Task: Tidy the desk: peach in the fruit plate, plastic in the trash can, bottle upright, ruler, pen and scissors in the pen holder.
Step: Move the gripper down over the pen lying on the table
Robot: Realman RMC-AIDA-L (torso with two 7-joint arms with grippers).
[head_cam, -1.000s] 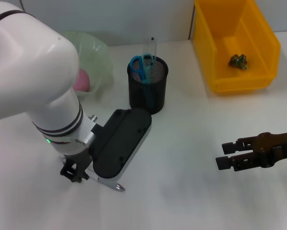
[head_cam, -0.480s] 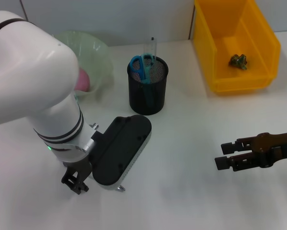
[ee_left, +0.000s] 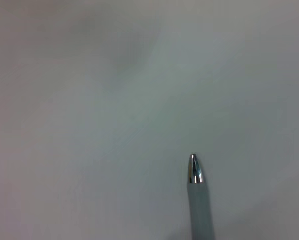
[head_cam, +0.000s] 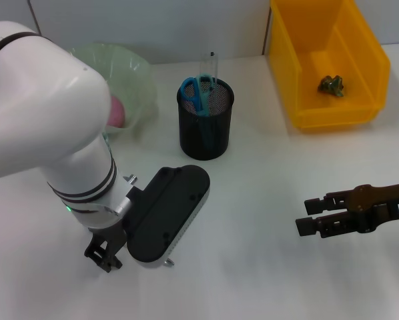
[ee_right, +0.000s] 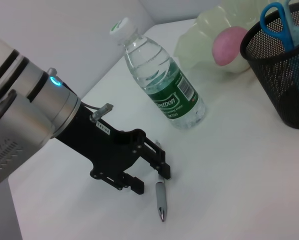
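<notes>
My left end effector (ee_right: pixel 148 169) is down at the table (head_cam: pixel 253 267), fingers straddling the pen's (ee_right: pixel 160 199) upper end; whether they pinch it I cannot tell. The pen lies flat, slim and grey, its shiny metallic tip (ee_left: pixel 195 169) pointing away from my fingers. My right end effector (head_cam: pixel 310 217) hovers well apart, fingers wide open, empty. Scissors (head_cam: pixel 196 93) stand in the pen holder (head_cam: pixel 205 127).

A white desk (head_cam: pixel 253 200) is seen carrying everything. Beside the left gripper (ee_right: pixel 148 171), a pen (ee_right: pixel 160 198) is laid flat, with an upright bottle (ee_right: pixel 164 85) just beyond it. Farther off are set a green fruit plate (head_cam: pixel 129 73), a black pen holder (head_cam: pixel 205 123) and a yellow trash can (head_cam: pixel 329 63).
</notes>
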